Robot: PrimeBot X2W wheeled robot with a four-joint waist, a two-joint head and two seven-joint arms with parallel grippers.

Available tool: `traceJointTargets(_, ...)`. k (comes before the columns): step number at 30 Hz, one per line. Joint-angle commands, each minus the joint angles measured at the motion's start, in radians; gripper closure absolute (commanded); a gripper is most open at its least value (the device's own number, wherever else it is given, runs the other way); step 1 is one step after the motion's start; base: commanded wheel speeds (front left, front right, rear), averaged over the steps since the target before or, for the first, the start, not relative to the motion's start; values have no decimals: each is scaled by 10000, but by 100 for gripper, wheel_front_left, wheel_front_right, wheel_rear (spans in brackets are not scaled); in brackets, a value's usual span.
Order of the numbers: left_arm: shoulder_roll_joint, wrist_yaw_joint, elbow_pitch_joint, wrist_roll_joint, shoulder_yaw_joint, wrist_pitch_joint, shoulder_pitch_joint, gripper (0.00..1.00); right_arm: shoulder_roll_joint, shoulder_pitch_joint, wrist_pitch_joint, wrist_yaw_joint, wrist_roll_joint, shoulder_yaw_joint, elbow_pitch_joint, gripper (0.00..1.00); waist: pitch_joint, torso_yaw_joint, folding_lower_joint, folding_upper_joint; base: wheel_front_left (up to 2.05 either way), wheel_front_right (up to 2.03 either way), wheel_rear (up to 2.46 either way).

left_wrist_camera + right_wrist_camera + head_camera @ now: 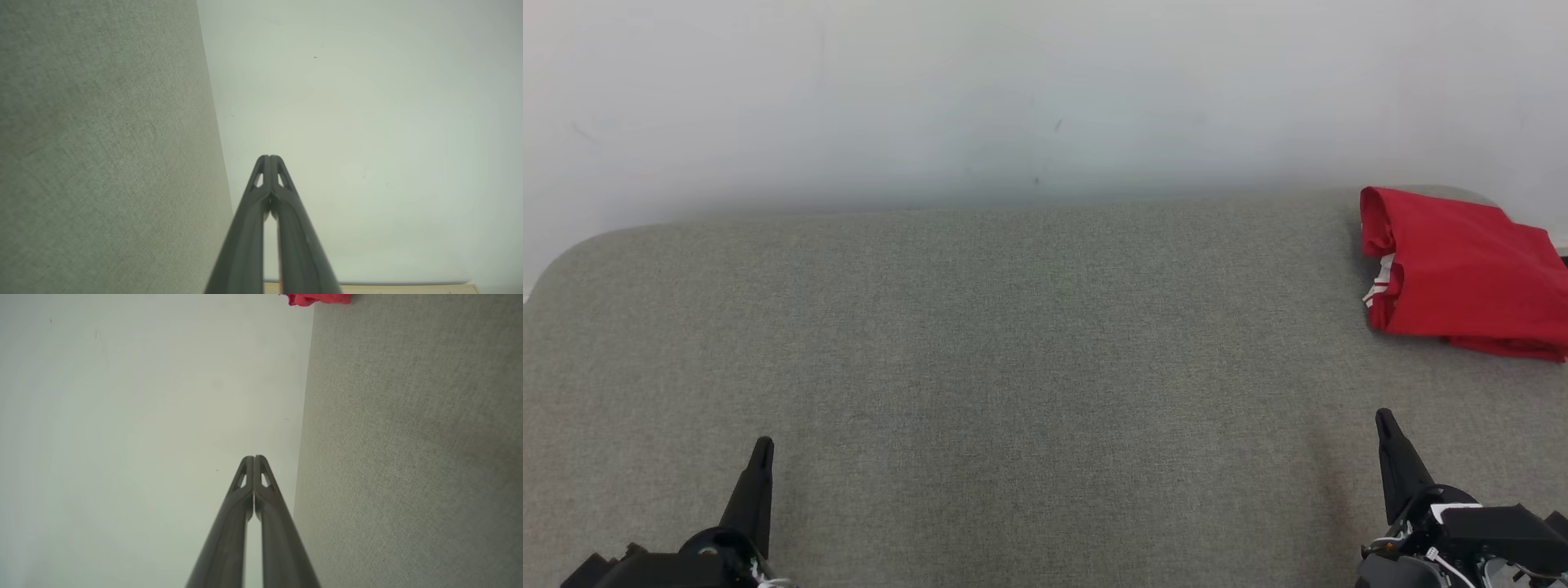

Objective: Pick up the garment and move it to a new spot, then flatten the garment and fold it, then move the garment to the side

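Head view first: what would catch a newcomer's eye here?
The bright red garment, folded with a bit of white trim showing, lies at the far right of the grey fabric surface, near the pale wall. Next come two dark pointed shapes at the bottom: the left gripper at lower left and the right gripper at lower right, both shut and holding nothing.
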Motion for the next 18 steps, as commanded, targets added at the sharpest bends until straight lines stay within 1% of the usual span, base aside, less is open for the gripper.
traceJointTargets(1,-9,3,13,-42,28,28,-108,100,21,-68,49,-21,-35,-27,1,100,0,0,0,-1,0,0,0)
traceJointTargets(18,-9,3,13,-43,26,27,-108,100,34,-70,52,-21,-53,-42,4,100,0,0,0,-1,0,0,0)
